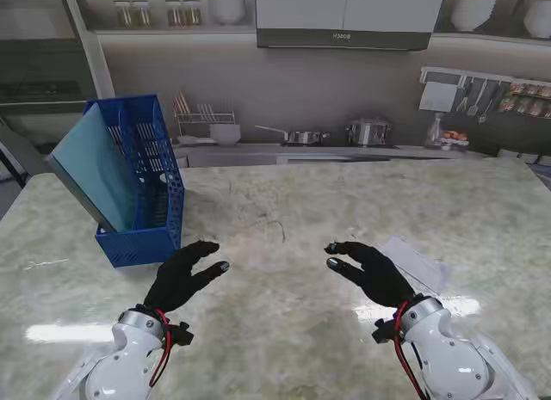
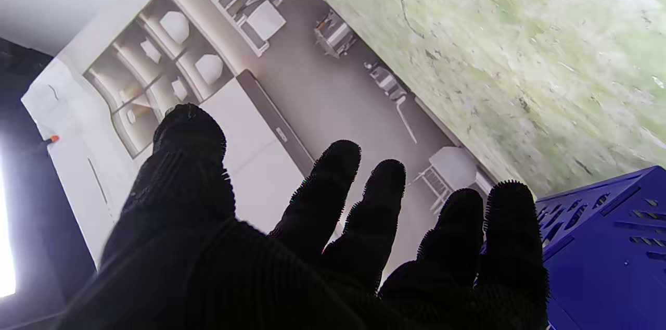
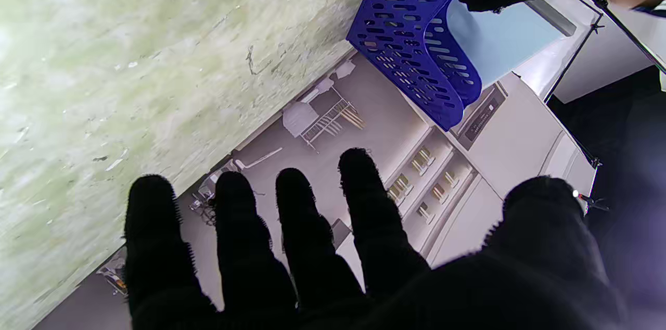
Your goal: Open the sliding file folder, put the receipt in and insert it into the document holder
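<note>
Folder [image 1: 96,172], one light blue sheet-like file with a dark lower edge, stands in the one blue document holder [image 1: 153,189] near the table's [image 1: 284,331] far left corner. Its long axis tilts, the top leaning left out of the holder. One pale, see-through sheet [image 1: 417,262], hard to make out, lies flat right of the table's middle, partly hidden behind the right hand [image 1: 374,271]. Two black-gloved hands hover over the near edge; the left hand [image 1: 182,275] is empty with fingers spread, the right empty with fingers apart.

Left wrist view: spread fingers [image 2: 333,189] hold nothing; one corner of the holder [image 2: 609,231] is cut off at the frame edge.

Right wrist view: fingers [image 3: 302,215] are spread and empty; the holder [image 3: 416,43] with the folder [image 3: 499,38] inside is partly covered by the other glove.
</note>
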You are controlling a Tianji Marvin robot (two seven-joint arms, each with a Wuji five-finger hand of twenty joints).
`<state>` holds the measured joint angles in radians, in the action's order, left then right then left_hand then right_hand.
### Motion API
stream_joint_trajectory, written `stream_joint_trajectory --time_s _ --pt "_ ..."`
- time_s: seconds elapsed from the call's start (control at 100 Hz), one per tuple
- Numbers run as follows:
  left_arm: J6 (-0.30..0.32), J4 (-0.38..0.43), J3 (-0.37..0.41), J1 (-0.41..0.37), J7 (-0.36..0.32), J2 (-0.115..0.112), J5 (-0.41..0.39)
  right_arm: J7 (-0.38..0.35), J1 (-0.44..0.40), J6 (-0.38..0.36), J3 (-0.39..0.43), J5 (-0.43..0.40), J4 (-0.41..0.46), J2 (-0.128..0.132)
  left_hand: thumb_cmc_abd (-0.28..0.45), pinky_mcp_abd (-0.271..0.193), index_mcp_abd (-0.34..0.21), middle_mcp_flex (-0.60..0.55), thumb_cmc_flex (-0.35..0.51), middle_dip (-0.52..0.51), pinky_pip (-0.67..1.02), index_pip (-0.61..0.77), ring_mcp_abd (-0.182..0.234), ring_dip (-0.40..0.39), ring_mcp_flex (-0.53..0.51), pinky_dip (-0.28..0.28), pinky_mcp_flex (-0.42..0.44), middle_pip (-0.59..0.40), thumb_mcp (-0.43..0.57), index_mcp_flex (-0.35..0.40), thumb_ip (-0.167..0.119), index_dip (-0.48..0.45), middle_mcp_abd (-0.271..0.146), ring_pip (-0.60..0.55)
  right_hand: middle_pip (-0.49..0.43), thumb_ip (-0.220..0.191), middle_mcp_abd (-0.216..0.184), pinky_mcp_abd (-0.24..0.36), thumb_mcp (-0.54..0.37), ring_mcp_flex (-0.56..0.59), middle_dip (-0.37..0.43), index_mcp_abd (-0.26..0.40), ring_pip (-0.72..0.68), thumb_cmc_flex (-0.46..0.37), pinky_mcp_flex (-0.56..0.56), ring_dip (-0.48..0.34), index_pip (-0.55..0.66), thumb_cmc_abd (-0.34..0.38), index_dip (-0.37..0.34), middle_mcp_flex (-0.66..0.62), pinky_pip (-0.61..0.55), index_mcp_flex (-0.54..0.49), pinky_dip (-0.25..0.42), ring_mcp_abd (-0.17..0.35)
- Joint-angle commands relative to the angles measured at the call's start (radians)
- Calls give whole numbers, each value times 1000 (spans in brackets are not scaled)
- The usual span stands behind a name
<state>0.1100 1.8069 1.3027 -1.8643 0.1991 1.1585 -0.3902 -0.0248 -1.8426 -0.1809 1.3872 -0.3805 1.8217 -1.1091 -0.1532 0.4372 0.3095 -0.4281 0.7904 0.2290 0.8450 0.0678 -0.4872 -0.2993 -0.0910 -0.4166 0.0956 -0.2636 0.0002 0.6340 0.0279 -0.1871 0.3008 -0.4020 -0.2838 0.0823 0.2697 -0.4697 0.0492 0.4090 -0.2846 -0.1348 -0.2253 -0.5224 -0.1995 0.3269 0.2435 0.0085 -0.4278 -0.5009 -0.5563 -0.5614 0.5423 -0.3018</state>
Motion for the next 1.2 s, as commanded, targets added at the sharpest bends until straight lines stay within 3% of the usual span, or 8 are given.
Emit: stream_joint_trajectory --time_s 0.0,0.49,0.63,0.7,0.85,0.98,1.13,1.19 --pt "-1 6 2 -10 -4 0 -7 -16 -10 8 -2 9 9 -1 27 0 -35 17 -14 -3 17 -3 13 7 12 -3 16 18 -18 -19 25 0 -38 7 -9 15 -21 -27 8 17 7 14 -20 12 -10 -8 7 -18 4 11 18 -3 19 18" --pt "5 26 18 -34 20 2 -39 -34 -18 21 2 23 19 1 38 3 -27 8 -2 -1 11 2 -2 7 11 0 12 15 -16 -10 22 -9 -23 6 -4 14 -5 -33 6 46 11 7 -24 4 -35 -6 23 -18 5 -22 35 -43 49 28" --pt "4 40 37 -51 29 3 -52 -39 -19 26 4 29 21 2 42 14 -7 -10 10 8 99 8 -40 -24 14 -43 17 -2 -17 0 18 -20 11 -54 -4 14 -2 -32 7 49 11 6 -27 3 -39 -6 23 -17 6 -25 38 -45 56 26" --pt "4 51 50 -64 40 4 -64 -41 -20 26 5 30 22 2 41 23 12 -36 23 23 164 18 -68 -55 0 -76 -2 -27 -14 19 15 -32 53 -120 -4 14 -1 -34 7 51 10 9 -28 3 -40 -6 24 -18 6 -27 40 -48 59 21" --pt "3 76 86 -97 82 9 -99 -43 -20 28 6 29 22 2 42 24 41 -152 55 92 346 67 -115 -140 -106 -191 -104 -148 -12 116 9 -87 107 -284 -3 14 -1 -35 7 53 10 10 -29 2 -43 -6 25 -19 7 -30 44 -50 64 23" --pt "-8 93 116 -120 145 19 -130 -45 -18 33 6 31 22 2 47 16 22 -236 72 164 399 124 -142 -207 -191 -251 -228 -274 -12 182 6 -174 103 -403 -1 14 13 -36 7 57 10 6 -31 2 -46 -4 26 -19 7 -30 47 -51 69 11" --pt "-41 97 145 -134 259 38 -173 -45 -18 39 6 35 22 2 47 -9 -25 -348 82 270 513 236 -179 -306 -337 -325 -437 -444 -11 232 4 -362 85 -570 0 14 11 -37 7 55 10 4 -31 1 -47 -4 26 -18 7 -31 50 -52 73 12" --pt "-64 97 153 -135 312 46 -192 -44 -18 41 7 34 22 2 48 -35 -47 -401 82 302 585 413 -189 -343 -412 -341 -531 -514 -11 183 4 -484 76 -636 0 14 12 -36 7 58 9 2 -32 1 -48 -4 26 -19 8 -32 51 -52 74 15"
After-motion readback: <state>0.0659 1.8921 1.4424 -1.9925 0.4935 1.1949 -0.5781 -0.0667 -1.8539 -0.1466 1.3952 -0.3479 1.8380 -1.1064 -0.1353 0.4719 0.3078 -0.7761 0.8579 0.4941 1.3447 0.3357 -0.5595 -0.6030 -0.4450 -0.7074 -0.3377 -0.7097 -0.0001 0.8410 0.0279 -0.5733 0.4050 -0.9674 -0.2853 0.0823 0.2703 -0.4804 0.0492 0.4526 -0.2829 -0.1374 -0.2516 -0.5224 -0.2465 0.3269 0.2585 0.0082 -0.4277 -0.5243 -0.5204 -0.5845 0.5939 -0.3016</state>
